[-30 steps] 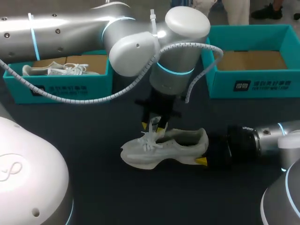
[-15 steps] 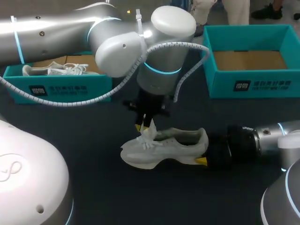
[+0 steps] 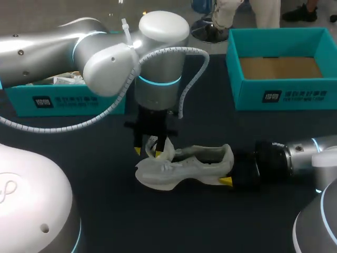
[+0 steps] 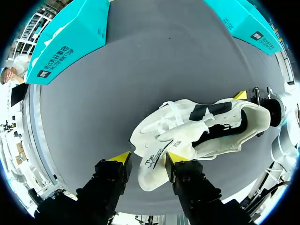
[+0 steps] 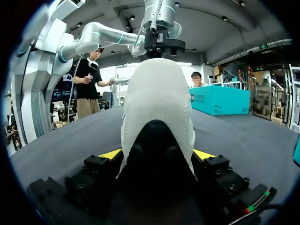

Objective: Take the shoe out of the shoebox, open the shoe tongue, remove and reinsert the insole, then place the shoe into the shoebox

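Note:
A white shoe (image 3: pixel 184 166) stands upright on the dark table, toe to the left. My right gripper (image 3: pixel 230 168) comes in from the right, shut on the heel. In the right wrist view the heel (image 5: pixel 157 93) fills the gap between both yellow tips of that gripper (image 5: pixel 157 154). My left gripper (image 3: pixel 150 147) hangs over the toe end, pointing down. In the left wrist view its fingers (image 4: pixel 148 157) stand open with the folded-out tongue (image 4: pixel 152 161) between them. An empty teal shoebox (image 3: pixel 279 95) stands at the back right.
A second teal box (image 3: pixel 63 97) at the back left holds another white shoe, partly hidden by my left arm. Both boxes also show ahead of the left gripper: the one holding the other shoe (image 4: pixel 70 42) and the empty one (image 4: pixel 243 23).
My left gripper has moved left along the shoe, from the laces to the toe end, drawing the tongue out with it. Its fingers now stand wider apart. The right arm has kept still.

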`<state>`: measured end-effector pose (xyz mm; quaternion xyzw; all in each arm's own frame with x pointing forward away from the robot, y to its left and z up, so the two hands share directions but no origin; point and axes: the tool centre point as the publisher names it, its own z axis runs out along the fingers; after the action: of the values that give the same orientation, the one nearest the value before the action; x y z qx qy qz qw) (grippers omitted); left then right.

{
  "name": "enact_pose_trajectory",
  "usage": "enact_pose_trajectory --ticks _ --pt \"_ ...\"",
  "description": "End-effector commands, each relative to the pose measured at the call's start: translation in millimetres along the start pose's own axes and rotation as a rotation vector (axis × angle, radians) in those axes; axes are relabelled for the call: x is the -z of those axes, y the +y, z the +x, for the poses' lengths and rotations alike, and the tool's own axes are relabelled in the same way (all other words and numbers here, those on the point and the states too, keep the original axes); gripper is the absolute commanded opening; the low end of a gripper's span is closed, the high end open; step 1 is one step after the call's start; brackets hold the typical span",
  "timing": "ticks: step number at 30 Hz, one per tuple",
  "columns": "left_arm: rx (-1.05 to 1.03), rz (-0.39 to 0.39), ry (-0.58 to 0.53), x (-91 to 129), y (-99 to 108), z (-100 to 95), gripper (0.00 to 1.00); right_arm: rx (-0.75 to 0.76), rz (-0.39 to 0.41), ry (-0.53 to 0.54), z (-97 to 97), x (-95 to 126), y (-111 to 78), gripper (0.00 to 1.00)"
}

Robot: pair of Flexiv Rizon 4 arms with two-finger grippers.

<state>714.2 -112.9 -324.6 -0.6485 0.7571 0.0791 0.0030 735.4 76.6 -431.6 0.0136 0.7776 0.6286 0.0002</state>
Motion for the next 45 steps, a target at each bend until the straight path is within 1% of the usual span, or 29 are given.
enact_pose_trajectory --ticks 1,2,8,9,10,11,12,17,20,23,25,27,45 --pt "0.002 0.001 0.084 -2.7 0.7 -8.6 0.39 -0.001 0.001 0.0 -0.9 -1.3 -4.2 0.0" --pt "0.001 0.002 0.084 -2.6 0.5 -8.7 0.35 -0.001 0.001 0.0 -0.9 -1.3 -4.2 0.0" --pt "-0.007 0.009 0.089 2.2 -0.6 -9.2 0.36 -0.001 0.001 0.0 -0.9 -1.3 -4.2 0.0" --pt "-0.009 0.012 0.089 3.9 -0.5 -9.0 0.37 -0.001 0.001 0.0 -0.9 -1.3 -4.2 0.0" --pt "-0.02 0.017 0.09 7.6 -0.3 -9.1 0.44 -0.001 0.001 0.0 -0.9 -1.3 -4.2 0.0" --pt "-0.031 0.026 0.088 11.0 0.2 -9.2 0.64 -0.001 0.001 0.0 -0.9 -1.3 -4.2 0.0" --pt "-0.04 0.036 0.086 14.4 0.7 -9.3 1.0 -0.001 0.001 0.0 -0.9 -1.3 -4.2 0.0" --pt "-0.106 0.079 0.095 36.6 2.6 -12.2 1.0 -0.001 0.001 0.0 -0.9 -1.3 -4.2 0.0" --pt "-0.213 0.127 0.08 53.9 6.2 -12.3 1.0 -0.001 0.001 0.0 -0.9 -1.3 -4.2 0.0" --pt "-0.382 0.188 0.048 72.8 12.9 -10.6 1.0 -0.001 0.001 0.0 -0.9 -1.3 -4.2 0.0" --pt "-0.555 0.24 0.009 84.6 21.8 -8.2 1.0 -0.001 0.001 0.0 -0.9 -1.3 -4.2 0.0" --pt "-0.725 0.283 -0.004 97.0 30.9 -7.0 1.0 -0.001 0.001 0.0 -0.9 -1.3 -4.2 0.0" --pt "-0.725 0.283 -0.004 97.0 30.9 -7.0 1.0 -0.001 0.001 0.0 -0.9 -1.3 -4.2 0.0"
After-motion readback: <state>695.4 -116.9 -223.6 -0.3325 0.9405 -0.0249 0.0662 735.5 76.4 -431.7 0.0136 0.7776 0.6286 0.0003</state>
